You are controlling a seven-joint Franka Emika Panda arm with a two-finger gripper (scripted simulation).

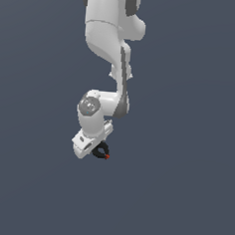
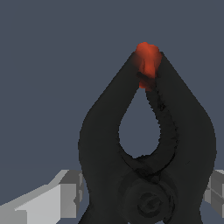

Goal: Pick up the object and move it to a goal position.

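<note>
In the exterior view, the arm is seen reaching down with the tool (image 1: 94,148) tilted over the dark surface. The spring clamp (image 1: 102,151) is found right at the tool's tip, on the side toward the exterior view's right, its red-orange tip (image 1: 107,156) pointing away from the tool. Whether the clamp is lifted or lies on the surface cannot be told here, and no goal marker is seen.

In the wrist view, the clamp (image 2: 146,144) fills the picture, flanked by the grey fingers (image 2: 65,194) close against both sides of its pivot end. The tool is judged clamped on the clamp, though contact is not plainly shown. The long axis is seen running from the pivot straight out to the red tip (image 2: 148,61), away from the tool. The grasp step is judged in hand; next, a firm hold and a lift toward the goal are called for.
</note>
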